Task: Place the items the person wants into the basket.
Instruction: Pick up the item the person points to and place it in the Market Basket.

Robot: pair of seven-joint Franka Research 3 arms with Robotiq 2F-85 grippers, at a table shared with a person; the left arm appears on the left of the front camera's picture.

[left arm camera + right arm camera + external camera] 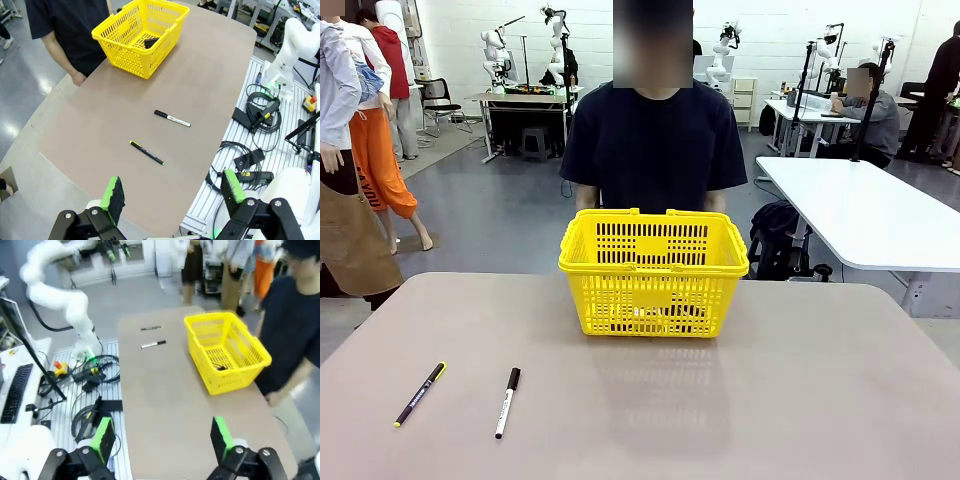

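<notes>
Yellow basket point(653, 272) at far-middle of table point(800, 400), just in front of person point(654, 150) in navy T-shirt. Dark item point(151, 42) lies on basket floor, kind too small to tell; other items hidden by lattice or not there, cannot say. Outside basket, two pens on table: yellow-capped pen point(420, 394), black-capped pen point(507, 402), near robot's side, well apart from basket. Left gripper point(172, 195) released, jaws wide, empty, high above table edge. Right gripper point(162, 437) same, empty. Judgement: task looks finished or nearly, arms pulled back.

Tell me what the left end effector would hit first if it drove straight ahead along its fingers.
Probably bare table: the open left end effector points at it, short of the yellow-capped pen. Depth is uncertain.
</notes>
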